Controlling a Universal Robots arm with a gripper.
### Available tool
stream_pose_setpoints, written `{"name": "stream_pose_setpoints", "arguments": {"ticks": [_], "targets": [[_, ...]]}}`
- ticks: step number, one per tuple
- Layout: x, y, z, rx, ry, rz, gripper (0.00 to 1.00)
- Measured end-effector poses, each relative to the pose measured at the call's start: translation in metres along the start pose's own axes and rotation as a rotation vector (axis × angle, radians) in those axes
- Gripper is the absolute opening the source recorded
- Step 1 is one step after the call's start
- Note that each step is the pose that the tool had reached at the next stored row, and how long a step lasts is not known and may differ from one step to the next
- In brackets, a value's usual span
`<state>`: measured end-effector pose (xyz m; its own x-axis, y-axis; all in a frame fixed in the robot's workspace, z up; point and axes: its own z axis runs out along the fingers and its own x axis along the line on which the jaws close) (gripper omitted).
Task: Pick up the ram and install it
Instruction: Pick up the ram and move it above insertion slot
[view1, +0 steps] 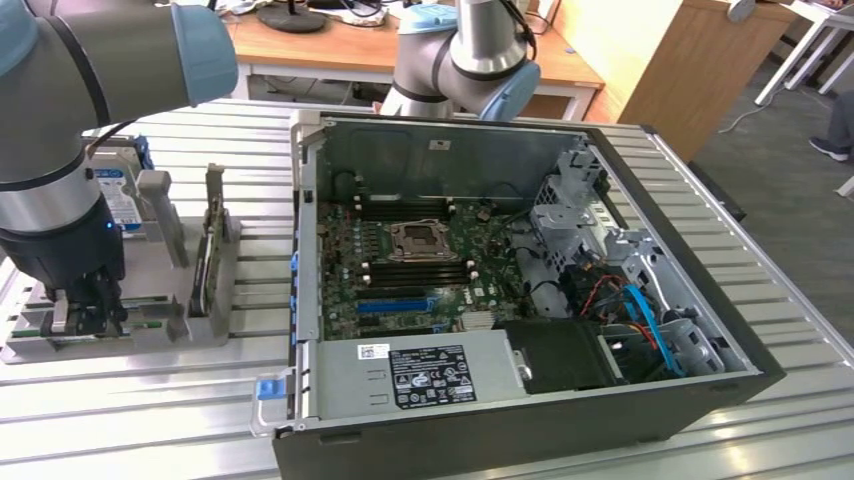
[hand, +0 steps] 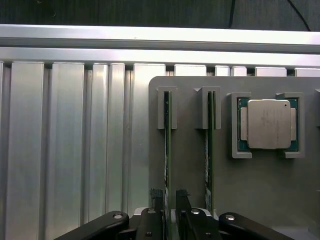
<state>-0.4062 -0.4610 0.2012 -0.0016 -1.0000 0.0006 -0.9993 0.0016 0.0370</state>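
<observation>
Two ram sticks stand on edge in slots of a grey holder block (hand: 190, 165). My gripper (hand: 169, 201) is down over the first ram (hand: 168, 130), one black finger (hand: 157, 199) on either side of its thin green edge with a narrow gap left, so it is open. The second stick (hand: 210, 135) stands parallel beside it. In the exterior view the gripper (view1: 87, 315) is low over the front of that holder (view1: 200, 325), to the left of the open computer case (view1: 304, 250), and it hides the ram there.
A square silver processor (hand: 268, 124) lies in a pocket of the holder beside the sticks. A hard drive with a blue label (view1: 123, 205) stands at the holder's back. The motherboard (view1: 400, 290) lies exposed inside the case. A slatted aluminium table (view1: 160, 420) carries everything.
</observation>
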Motion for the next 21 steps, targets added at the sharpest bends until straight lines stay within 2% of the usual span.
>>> {"name": "stream_pose_setpoints", "arguments": {"ticks": [21], "targets": [[0.0000, 0.0000, -0.0011, -0.0003, -0.0001, 0.000, 0.25]]}}
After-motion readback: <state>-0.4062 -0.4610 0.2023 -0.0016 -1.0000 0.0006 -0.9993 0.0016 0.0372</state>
